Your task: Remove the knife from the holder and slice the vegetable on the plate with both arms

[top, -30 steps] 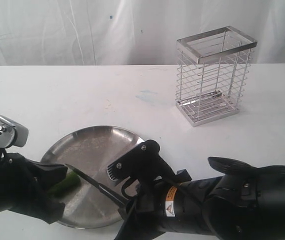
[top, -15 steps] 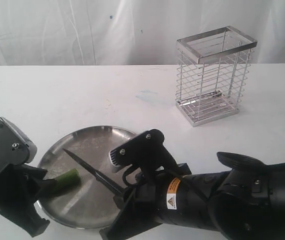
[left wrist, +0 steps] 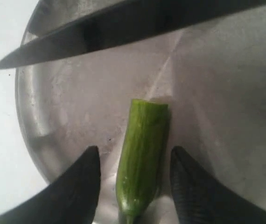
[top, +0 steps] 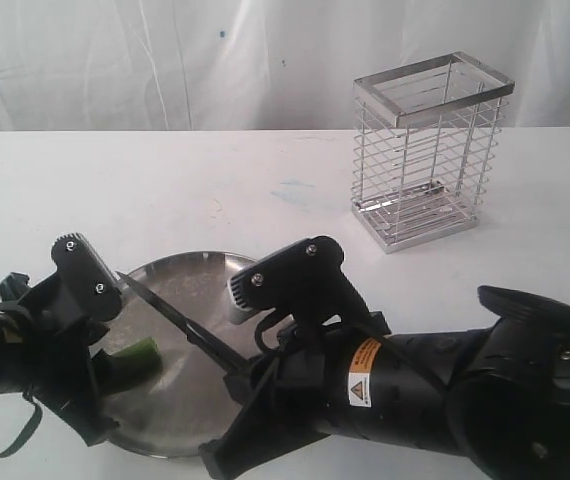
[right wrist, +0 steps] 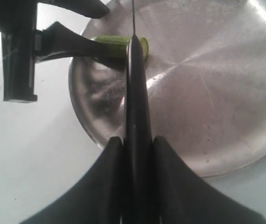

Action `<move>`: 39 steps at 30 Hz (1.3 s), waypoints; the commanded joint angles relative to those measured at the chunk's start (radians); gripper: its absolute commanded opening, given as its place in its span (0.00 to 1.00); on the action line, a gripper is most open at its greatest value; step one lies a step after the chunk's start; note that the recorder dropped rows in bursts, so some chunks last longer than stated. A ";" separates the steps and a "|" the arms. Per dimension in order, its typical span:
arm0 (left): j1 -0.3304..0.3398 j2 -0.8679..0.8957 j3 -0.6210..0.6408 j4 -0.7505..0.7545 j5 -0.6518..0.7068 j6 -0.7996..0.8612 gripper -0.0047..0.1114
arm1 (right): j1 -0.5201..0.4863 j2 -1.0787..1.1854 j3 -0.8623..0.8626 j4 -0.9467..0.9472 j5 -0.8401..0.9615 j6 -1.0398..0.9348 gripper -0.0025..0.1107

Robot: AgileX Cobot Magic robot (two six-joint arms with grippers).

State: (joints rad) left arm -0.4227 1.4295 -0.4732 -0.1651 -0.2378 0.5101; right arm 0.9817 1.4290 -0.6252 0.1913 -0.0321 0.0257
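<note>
right gripper clamping knife above plate, left gripper apart, straddling vegetable

Exterior view: elevated, facing across the white surface toward the backdrop, both arms nearest the lens. Left wrist view: close, looking down past its jaws. Right wrist view: close, looking along the knife. All three share the plate.

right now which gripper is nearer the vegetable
Left. The left gripper straddles the vegetable, a finger on either side. The right gripper grips the knife back from it.
</note>
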 commanded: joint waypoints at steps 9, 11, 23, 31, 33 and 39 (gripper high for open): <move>0.003 0.118 -0.020 -0.007 0.071 -0.005 0.48 | -0.006 -0.022 -0.003 -0.001 -0.007 0.005 0.02; 0.003 0.138 -0.020 -0.007 0.066 -0.005 0.48 | -0.006 -0.022 -0.003 -0.001 -0.007 0.005 0.02; 0.001 0.107 -0.082 -0.007 0.117 -0.205 0.09 | -0.006 -0.022 -0.003 -0.005 0.013 0.003 0.02; -0.036 0.076 -0.175 -0.014 0.310 -0.205 0.08 | -0.025 -0.022 -0.003 -0.007 0.032 -0.003 0.02; -0.059 0.082 -0.175 -0.023 0.295 -0.225 0.08 | -0.039 -0.026 -0.003 -0.007 0.032 -0.003 0.02; -0.099 0.131 -0.175 -0.086 0.279 -0.318 0.08 | -0.087 -0.086 -0.003 -0.009 0.140 -0.042 0.02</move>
State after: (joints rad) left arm -0.5081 1.5419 -0.6479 -0.2165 0.0409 0.2453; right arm 0.9168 1.3760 -0.6252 0.1931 0.0553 0.0151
